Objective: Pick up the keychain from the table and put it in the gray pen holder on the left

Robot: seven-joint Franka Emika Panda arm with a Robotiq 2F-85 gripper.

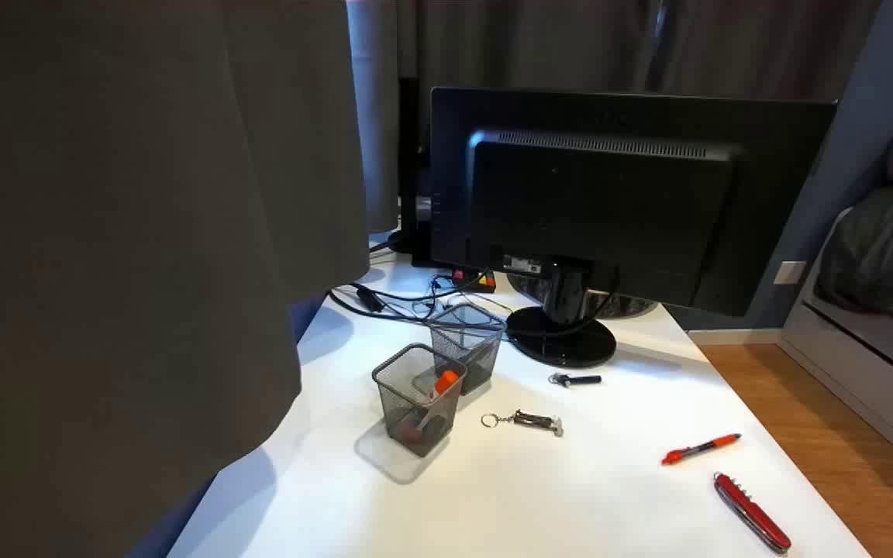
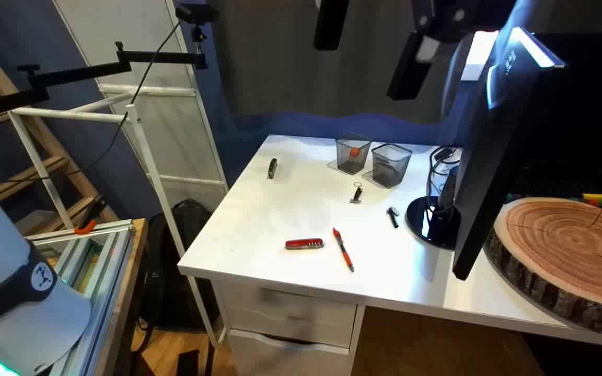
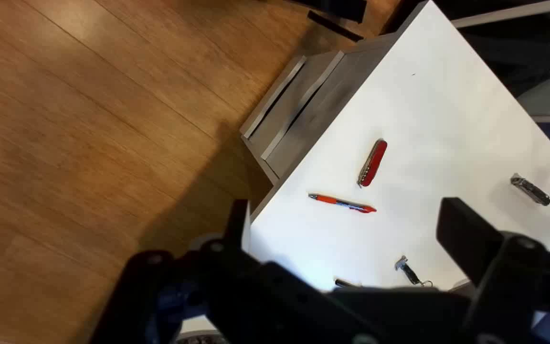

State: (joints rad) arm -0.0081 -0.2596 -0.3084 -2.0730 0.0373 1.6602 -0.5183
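Observation:
The keychain, a small dark hammer-shaped trinket with a ring, lies on the white table [image 2: 259, 219] in both exterior views [image 1: 533, 421] [image 2: 357, 194]. It also shows low in the wrist view [image 3: 409, 273]. The gray pen holder, a square mesh cup with an orange-tipped item inside, stands upright beside it, at the left of the two cups in both exterior views [image 1: 400, 403] [image 2: 345, 156]. It is mostly hidden in the wrist view. My gripper is open and empty, high above the table, in an exterior view [image 2: 365, 71] and the wrist view [image 3: 346, 210].
A paler mesh cup [image 2: 391, 164] stands beside the pen holder. A small black trinket [image 1: 580, 380] lies near the monitor [image 1: 609, 201]. A red pen [image 2: 343, 250], a red pocket knife [image 2: 303, 244] and a dark multitool [image 2: 272, 168] lie on the table. A wood slab [image 2: 567, 250] is beyond the monitor.

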